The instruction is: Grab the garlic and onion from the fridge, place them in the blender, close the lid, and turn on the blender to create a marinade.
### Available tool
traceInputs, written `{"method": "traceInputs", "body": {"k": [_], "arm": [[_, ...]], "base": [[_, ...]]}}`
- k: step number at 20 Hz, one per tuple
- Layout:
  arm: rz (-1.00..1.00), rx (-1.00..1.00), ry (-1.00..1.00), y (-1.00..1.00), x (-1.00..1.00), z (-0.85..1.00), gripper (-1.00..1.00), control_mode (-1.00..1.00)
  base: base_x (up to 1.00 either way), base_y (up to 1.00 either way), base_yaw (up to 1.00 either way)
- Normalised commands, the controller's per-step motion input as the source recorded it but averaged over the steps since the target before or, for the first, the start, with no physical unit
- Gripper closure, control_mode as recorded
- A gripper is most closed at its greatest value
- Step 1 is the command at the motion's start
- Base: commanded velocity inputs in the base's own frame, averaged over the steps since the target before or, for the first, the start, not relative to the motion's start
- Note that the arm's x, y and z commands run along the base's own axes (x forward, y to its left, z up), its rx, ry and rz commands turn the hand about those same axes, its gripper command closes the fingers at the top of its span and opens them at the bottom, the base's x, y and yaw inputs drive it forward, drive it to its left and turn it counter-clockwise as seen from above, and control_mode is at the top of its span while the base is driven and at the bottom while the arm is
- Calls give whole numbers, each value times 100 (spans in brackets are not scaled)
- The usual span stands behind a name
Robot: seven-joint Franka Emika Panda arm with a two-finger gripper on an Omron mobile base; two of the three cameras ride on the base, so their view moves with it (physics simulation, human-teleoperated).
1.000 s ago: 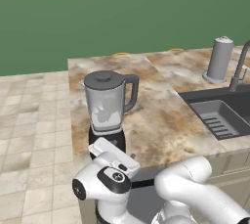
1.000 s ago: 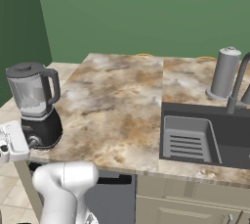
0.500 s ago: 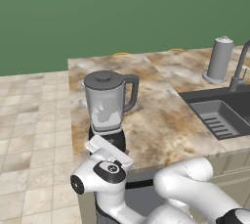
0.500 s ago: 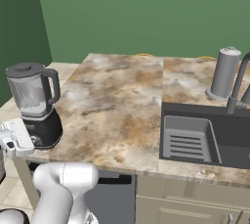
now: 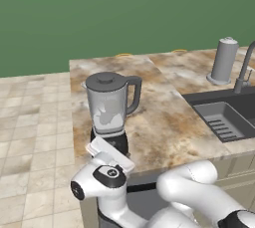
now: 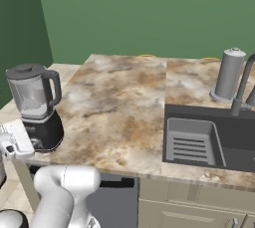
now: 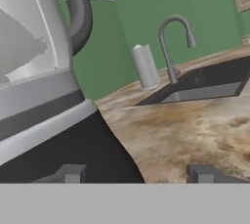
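Note:
The blender (image 5: pixel 110 106) stands near the counter's front left corner, a clear glass jar on a squat black base (image 6: pixel 46 131). The dark grey lid (image 5: pixel 106 78) sits on the jar's mouth. Something pale lies inside the jar; I cannot tell what it is. My gripper (image 7: pixel 139 175) is open and holds nothing, low against the front of the base (image 7: pixel 73 149), with one fingertip (image 7: pixel 68 174) before it. The white hand (image 5: pixel 110 155) is just beside the base's knob. The jar's handle (image 7: pixel 78 8) rises at the upper left of the hand view. The fridge is out of view.
A tall steel cylinder (image 5: pixel 222 61) stands at the back right beside the faucet (image 7: pixel 171 47). A dark sink (image 6: pixel 199 140) is set into the marble counter (image 6: pixel 124 102). Tiled floor (image 5: pixel 30 122) lies left of the counter.
The hand has edged slightly left and risen a little in front of the blender base. The blender has not moved.

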Motion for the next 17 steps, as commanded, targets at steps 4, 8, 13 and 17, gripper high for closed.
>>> {"method": "traceInputs", "body": {"k": [4, 8, 13, 17], "arm": [[0, 2, -21, 0, -77, 36, -100, -100], [0, 0, -18, 2, -70, 77, -100, -100], [0, 0, -15, 6, -69, 89, -100, -100], [-1, 0, -17, 0, -55, 99, -100, -100]], "base": [[0, 0, 0], [0, 0, 0], [0, 0, 0], [0, 0, 0]]}}
